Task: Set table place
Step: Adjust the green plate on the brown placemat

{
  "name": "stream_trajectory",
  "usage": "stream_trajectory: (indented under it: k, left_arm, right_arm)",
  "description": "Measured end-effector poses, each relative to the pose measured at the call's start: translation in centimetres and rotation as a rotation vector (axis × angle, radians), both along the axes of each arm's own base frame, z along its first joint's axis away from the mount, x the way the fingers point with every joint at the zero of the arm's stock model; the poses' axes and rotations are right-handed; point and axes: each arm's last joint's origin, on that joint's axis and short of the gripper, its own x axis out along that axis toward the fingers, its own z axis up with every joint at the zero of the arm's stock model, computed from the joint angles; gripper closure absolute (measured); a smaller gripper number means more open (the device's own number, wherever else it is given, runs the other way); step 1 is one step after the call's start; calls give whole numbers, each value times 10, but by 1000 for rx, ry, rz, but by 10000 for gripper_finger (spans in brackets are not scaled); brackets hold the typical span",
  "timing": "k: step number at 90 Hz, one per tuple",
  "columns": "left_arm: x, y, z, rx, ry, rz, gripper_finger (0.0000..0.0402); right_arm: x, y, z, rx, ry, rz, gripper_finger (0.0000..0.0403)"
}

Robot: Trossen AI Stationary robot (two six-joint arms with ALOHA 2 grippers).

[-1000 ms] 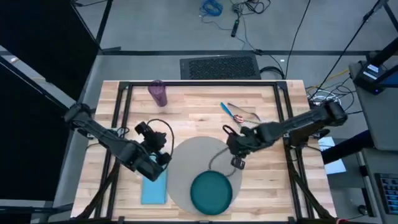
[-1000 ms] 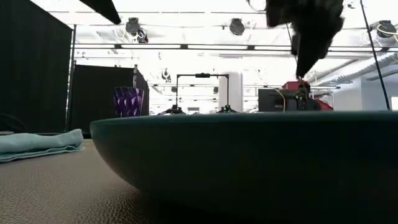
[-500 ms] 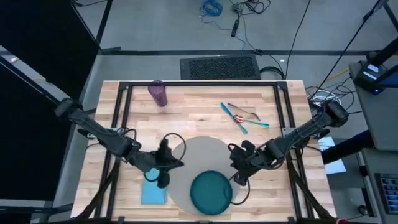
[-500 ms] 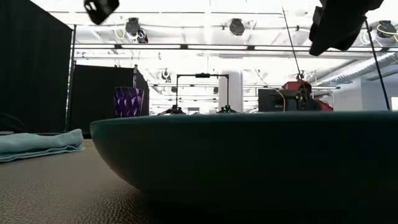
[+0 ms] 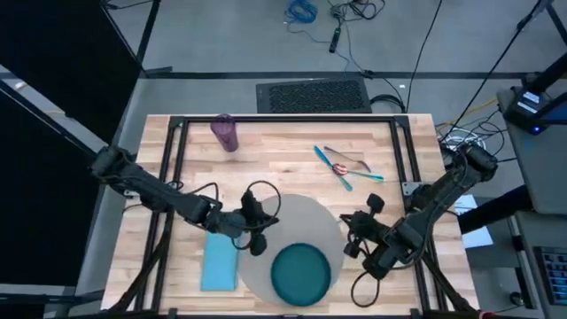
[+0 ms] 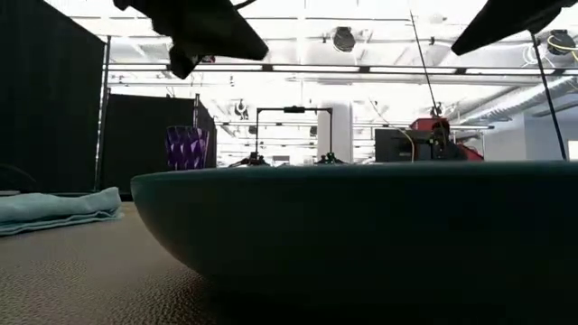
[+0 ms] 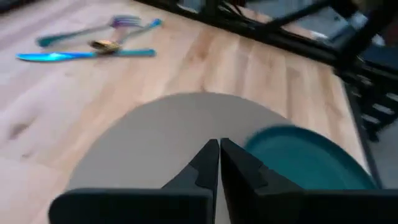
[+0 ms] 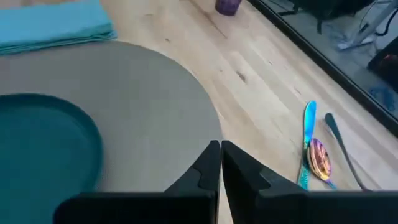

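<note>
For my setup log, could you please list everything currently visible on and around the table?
Light wooden plank table: one, black metal frame.
Round grey-beige mat: one, centre-front.
Round teal plate: one, on the mat's front part.
Light-blue cloth napkin: one, left of the mat.
Teal-handled cutlery: small pile, iridescent heads, back right of the mat.
Translucent purple cup: one, back left.
Dark keyboard-like panel: one, on the floor behind the table.
Left gripper: above the mat's left edge, fingers shut.
Right gripper: at the mat's right edge, fingers shut.
</note>
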Motion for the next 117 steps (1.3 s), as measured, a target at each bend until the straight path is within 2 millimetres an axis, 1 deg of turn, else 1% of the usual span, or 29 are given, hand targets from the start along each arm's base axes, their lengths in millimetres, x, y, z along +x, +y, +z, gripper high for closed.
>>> stream_trajectory:
  k: [13, 23, 28, 36, 49, 61, 71, 80, 90, 98, 108, 117]
  left_arm:
    - [5, 3, 3, -21, -49, 15, 402]
    - [9, 6, -3, -10, -32, 26, 402]
    - [12, 9, -7, -21, -19, 34, 402]
    - [18, 16, -17, -111, 18, 35, 402]
    - [28, 25, -35, -206, 99, -27, 392]
    - [34, 25, -45, -301, 123, -30, 355]
    - [34, 24, -47, -377, 125, 12, 322]
    - [32, 18, -47, -422, 137, -7, 303]
    - [29, 5, -48, -449, 153, -40, 296]
    - [26, -1, -51, -449, 175, -54, 295]
    - [27, -3, -53, -446, 182, -47, 294]
    - [26, -3, -62, -440, 226, -29, 294]
  right_arm:
    - [1, 0, 0, -21, 19, 28, 403]
    - [2, -1, 0, -61, 50, 57, 403]
    - [3, -2, 0, -79, 59, 66, 403]
    - [4, -2, 0, -75, 51, 64, 403]
    - [6, -4, 0, -70, 50, 54, 395]
    - [7, -5, 1, -61, 44, 44, 370]
    - [8, -5, 0, -43, 38, 38, 340]
    - [8, -4, 0, -13, 40, 31, 312]
    - [8, -4, 0, -4, 33, 23, 280]
    - [7, -4, 0, -3, 33, 22, 259]
    - [8, -4, 0, 2, 28, 21, 238]
    - [8, -4, 0, 4, 26, 20, 224]
